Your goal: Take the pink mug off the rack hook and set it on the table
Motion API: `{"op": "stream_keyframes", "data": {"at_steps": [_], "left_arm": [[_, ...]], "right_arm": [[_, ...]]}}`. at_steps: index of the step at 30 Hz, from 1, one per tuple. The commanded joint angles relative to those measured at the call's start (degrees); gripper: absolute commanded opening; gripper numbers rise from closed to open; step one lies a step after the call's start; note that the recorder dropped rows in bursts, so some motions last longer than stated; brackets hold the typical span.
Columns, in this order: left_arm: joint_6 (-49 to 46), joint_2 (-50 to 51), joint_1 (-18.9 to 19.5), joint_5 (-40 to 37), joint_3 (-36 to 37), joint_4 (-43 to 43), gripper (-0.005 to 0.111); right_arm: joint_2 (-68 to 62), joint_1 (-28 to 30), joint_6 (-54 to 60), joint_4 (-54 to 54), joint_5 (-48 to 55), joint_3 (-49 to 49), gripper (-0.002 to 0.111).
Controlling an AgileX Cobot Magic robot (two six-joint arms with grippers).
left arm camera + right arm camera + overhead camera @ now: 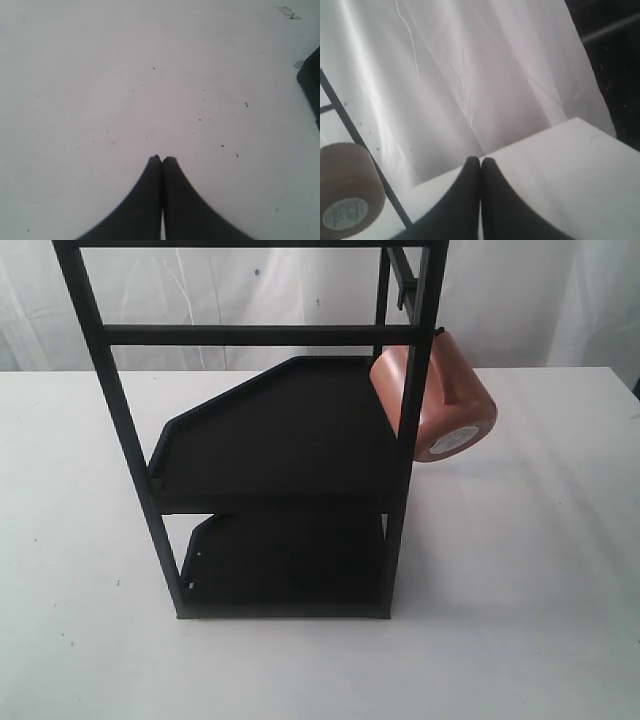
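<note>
Mug (445,400) hangs tilted on the rack hook (438,332), right of the rack (260,335). My right claw (480,160) is closed and empty; I should open wide, grip its body, then lift it off the hook.

Wide, flat table (530,620), plain white top, seen from the front. The black rack (250,335) stands upright directly on it, a little left of centre from where I stand, with the feet of its posts touching the top and its lower shelf close above the surface. In the left wrist view the top carries scattered fine dark specks (222,146) and a couple of small pale scraps (288,11) lying flat.
</note>
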State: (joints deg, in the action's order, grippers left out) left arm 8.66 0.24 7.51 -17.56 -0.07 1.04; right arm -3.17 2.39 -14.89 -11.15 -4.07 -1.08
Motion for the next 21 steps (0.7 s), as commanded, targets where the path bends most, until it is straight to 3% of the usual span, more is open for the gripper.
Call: {"op": "stream_keyframes", "data": {"at_steps": [1,7,13,21], "left_arm": [[0.3,-0.2,-0.2,-1.6,0.1,-0.1,0.0],[0.3,-0.2,-0.2,-1.6,0.1,-0.1,0.0],[0.3,-0.2,-0.2,-1.6,0.1,-0.1,0.0],[0.3,-0.2,-0.2,-1.6,0.1,-0.1,0.0]], "right_arm": [[-9.2,0.5,-0.2,0.9,3.7,-3.1,0.0],[-25.2,0.1,0.8,0.8,11.4,-10.4,0.0],[-33.2,-3.3,12.2,0.2,22.3,-23.0,0.0],[-43.4,-3.7,22.9,1.9,46.0,-38.8,0.0]]}}
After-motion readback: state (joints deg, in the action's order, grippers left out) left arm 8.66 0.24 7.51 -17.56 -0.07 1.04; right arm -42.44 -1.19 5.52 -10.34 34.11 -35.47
